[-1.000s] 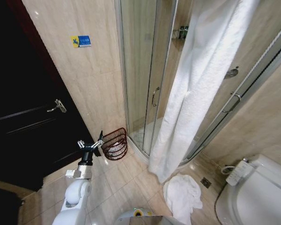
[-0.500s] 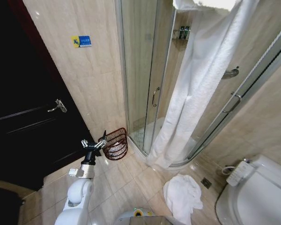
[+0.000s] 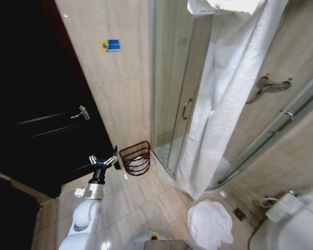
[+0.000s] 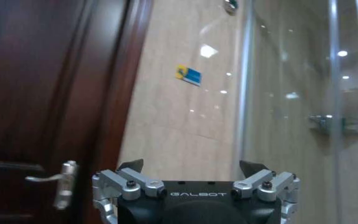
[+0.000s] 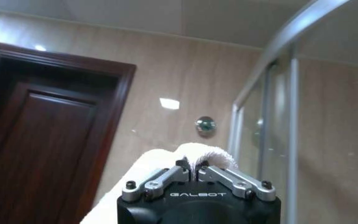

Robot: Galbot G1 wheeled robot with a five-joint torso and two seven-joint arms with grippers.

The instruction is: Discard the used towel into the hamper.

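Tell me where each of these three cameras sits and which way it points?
Head: high up, looking down at the floor, hamper and hanging towel; left gripper in front.
Left wrist: behind that open gripper, facing door and sign.
Right wrist: behind the right gripper, shut on towel, aimed up.
Head and left wrist share the sign.

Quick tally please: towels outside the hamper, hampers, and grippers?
towels: 2 (hanging towel, floor towel)
hamper: 1
grippers: 2 (right gripper clamping the hanging towel, left gripper open)
Total: 5
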